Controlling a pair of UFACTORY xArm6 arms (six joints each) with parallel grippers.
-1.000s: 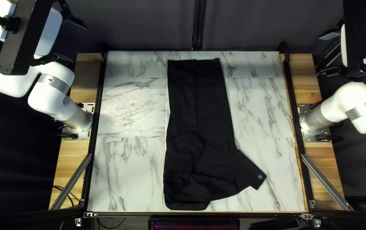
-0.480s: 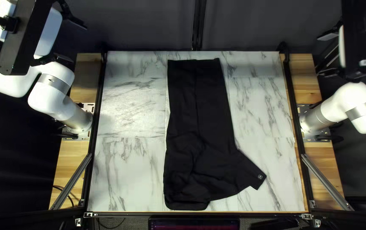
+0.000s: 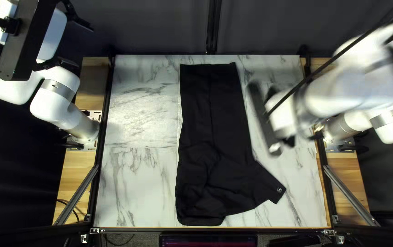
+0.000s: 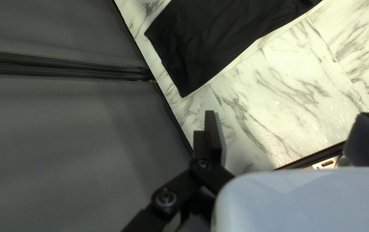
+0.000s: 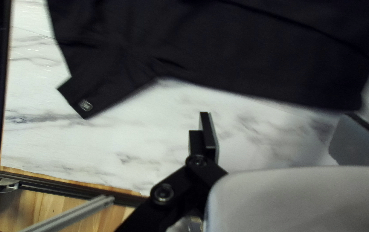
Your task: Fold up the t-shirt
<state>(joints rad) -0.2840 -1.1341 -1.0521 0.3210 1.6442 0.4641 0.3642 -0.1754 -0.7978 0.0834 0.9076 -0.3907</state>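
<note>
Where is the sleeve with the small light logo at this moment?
In the top left view, the sleeve juts rightward from the near half of the black t-shirt, its logo toward the near right corner of the table.

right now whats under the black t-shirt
The black t-shirt lies on the marble-patterned tabletop, which shows around its edges. Whatever else may be under it is covered, so I cannot tell.

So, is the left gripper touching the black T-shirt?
Apart. The left wrist view shows it: marble tabletop is visible between the T-shirt and both open fingers of the left gripper.
</note>
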